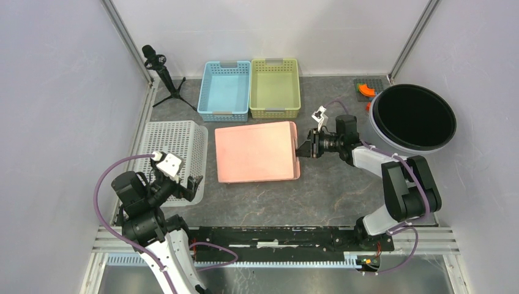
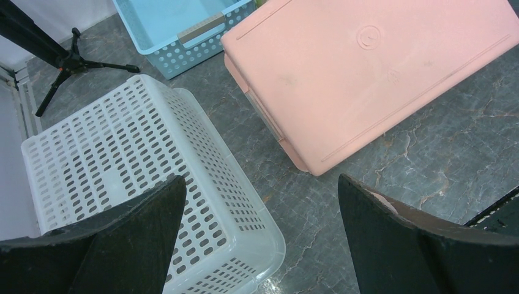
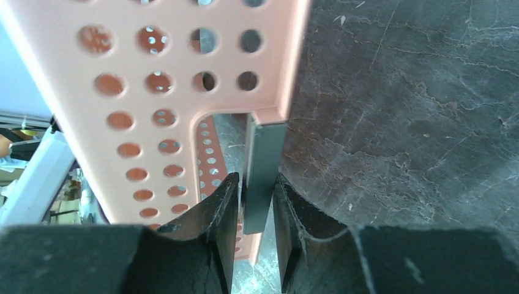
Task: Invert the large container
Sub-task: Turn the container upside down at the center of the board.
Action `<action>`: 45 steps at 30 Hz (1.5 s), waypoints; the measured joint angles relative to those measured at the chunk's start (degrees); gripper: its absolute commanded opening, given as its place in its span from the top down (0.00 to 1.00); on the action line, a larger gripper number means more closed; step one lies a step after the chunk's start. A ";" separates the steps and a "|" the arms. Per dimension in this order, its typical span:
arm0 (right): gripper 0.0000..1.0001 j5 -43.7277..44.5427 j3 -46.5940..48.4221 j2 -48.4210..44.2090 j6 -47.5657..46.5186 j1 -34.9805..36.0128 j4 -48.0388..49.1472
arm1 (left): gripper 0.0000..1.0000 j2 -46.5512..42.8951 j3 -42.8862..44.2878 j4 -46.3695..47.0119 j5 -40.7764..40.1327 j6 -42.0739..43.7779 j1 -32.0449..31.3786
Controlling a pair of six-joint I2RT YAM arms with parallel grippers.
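Observation:
The large pink container (image 1: 254,151) is held tilted, bottom side up, over the middle of the table; it also shows in the left wrist view (image 2: 373,67). My right gripper (image 1: 304,149) is at its right end, shut on the grey handle strip (image 3: 264,165) under the perforated end wall (image 3: 177,79), with the fingers (image 3: 256,184) pressed on both sides of the strip. My left gripper (image 1: 194,185) is open and empty, hovering over the near right corner of the white basket (image 2: 153,184), left of the pink container.
The white perforated basket (image 1: 171,153) lies upside down at the left. A blue basket (image 1: 224,90) and a green basket (image 1: 275,87) stand at the back. A big black round bowl (image 1: 413,117) is at the right, a small tripod (image 1: 162,73) at the back left.

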 measured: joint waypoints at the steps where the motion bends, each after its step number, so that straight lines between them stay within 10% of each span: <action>1: 0.66 0.04 -0.04 0.22 -0.44 0.00 0.11 | 0.00 0.00 0.00 0.00 0.00 0.02 0.00; 32: 0.48 4.44 -3.54 0.79 -11.26 -2.27 -3.93 | 0.00 0.00 0.00 0.00 0.00 0.00 0.00; 45: 0.36 15.80 -2.34 -20.55 -26.56 2.58 -11.58 | 0.00 -0.68 -0.44 0.00 0.00 0.02 0.00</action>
